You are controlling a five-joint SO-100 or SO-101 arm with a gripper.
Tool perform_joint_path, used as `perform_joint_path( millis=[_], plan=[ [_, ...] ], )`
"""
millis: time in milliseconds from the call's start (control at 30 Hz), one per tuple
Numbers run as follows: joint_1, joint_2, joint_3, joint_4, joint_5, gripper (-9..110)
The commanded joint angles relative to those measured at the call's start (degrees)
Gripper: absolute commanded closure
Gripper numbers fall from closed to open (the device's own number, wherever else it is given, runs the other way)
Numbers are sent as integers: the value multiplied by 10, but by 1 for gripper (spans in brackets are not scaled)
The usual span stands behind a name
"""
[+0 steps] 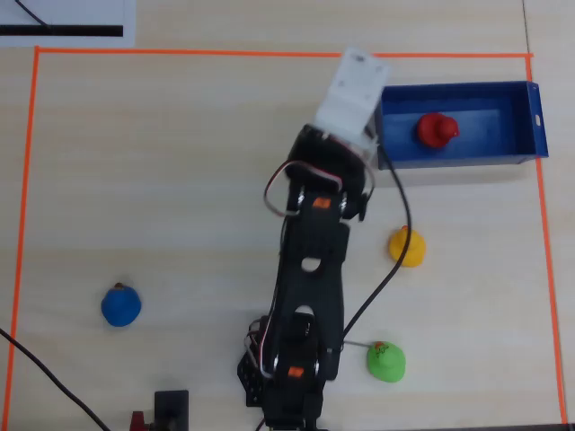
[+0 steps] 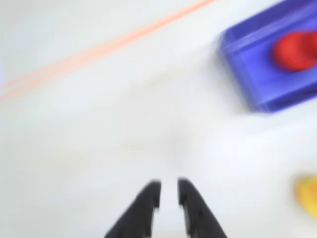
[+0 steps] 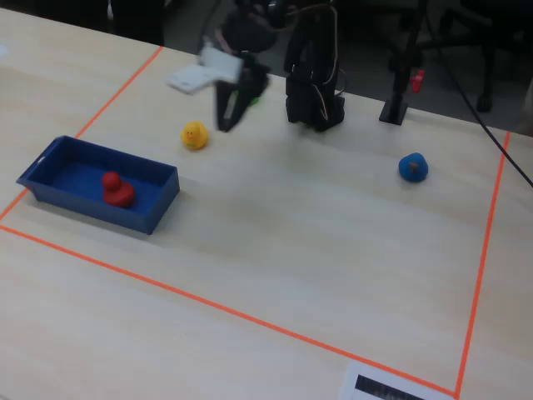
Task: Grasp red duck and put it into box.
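Observation:
The red duck (image 1: 436,130) (image 2: 294,49) (image 3: 117,190) sits upright inside the dark-blue box (image 1: 449,162) (image 2: 247,84) (image 3: 108,213). My gripper (image 2: 168,191) (image 3: 226,117) hangs over bare table beside the box, left of it in the wrist and overhead views and right of it in the fixed view. Its black fingers stand a narrow gap apart with nothing between them. The wrist view is blurred by motion. In the overhead view a white wrist mount (image 1: 355,94) covers the fingers.
A yellow duck (image 1: 406,247) (image 2: 308,194) (image 3: 194,135) lies near the box. A blue duck (image 1: 119,305) (image 3: 413,167) and a green duck (image 1: 386,362) lie farther off near the arm base. Orange tape (image 1: 269,52) frames the work area.

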Motion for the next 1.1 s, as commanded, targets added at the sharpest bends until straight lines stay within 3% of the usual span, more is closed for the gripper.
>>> perform_joint_path(
  millis=[0, 167, 333, 1067],
  plan=[
    [-81, 352, 371, 28, -60, 101],
    [-112, 561, 595, 66, -137, 101],
    [-120, 653, 705, 68, -178, 101],
    [-100, 678, 782, 83, -160, 101]
  ],
)
